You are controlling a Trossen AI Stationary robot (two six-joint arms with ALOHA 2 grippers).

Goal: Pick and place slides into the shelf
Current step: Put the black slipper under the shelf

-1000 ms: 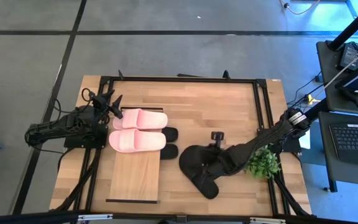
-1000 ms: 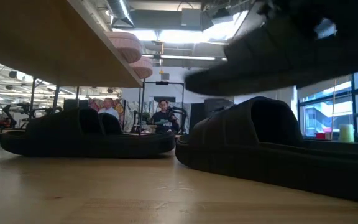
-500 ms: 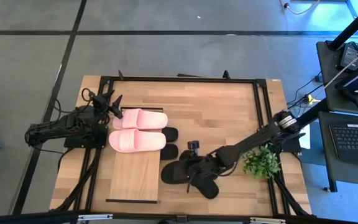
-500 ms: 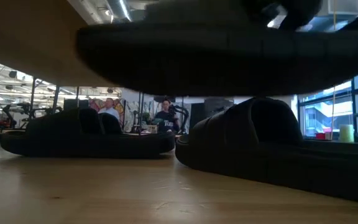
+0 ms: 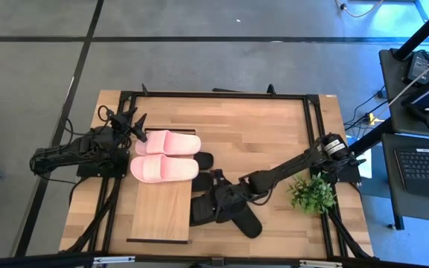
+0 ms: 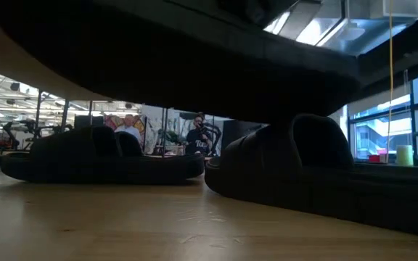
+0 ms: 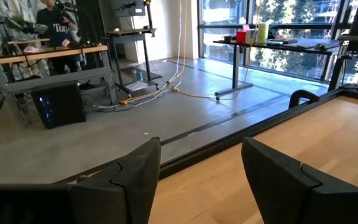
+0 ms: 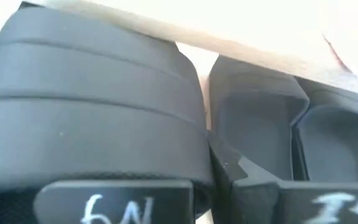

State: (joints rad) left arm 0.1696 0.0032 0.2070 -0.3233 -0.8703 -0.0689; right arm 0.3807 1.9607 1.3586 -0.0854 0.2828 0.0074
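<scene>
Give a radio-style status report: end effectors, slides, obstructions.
Right end effector shut on black slide beside shelf. Left end effector open, parked by pink slides on top. Another black slide lies close alongside.

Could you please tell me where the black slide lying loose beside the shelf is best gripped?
On the loose black slide, probably the broad strap: it arches above the sole, so one of the fingers can slip under and the other press on top. Come from above on the plant side; the shelf and the right gripper with its carried black slide crowd the other.
</scene>
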